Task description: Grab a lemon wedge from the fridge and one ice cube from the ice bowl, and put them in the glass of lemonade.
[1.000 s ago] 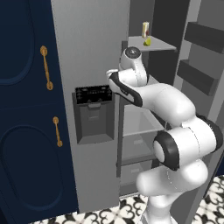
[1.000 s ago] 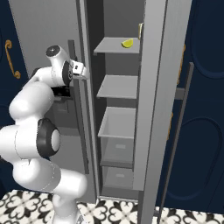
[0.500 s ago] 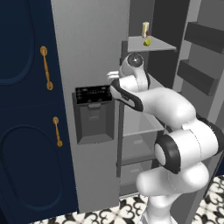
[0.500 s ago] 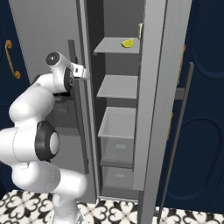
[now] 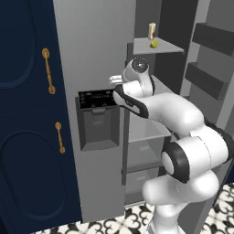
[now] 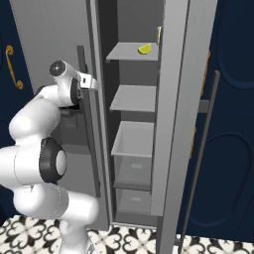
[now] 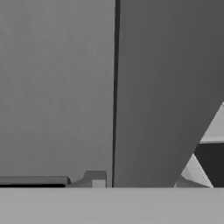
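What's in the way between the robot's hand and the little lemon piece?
In the right base view, the fridge door's edge stands between the gripper and the lemon wedge.

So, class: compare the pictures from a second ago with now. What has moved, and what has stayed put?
The arm's hand has dropped lower and swung left, toward the fridge door's edge above the dispenser panel. Nothing was grasped or released. The lemon wedge stays on the top shelf beside the slim container; the right door stays open.
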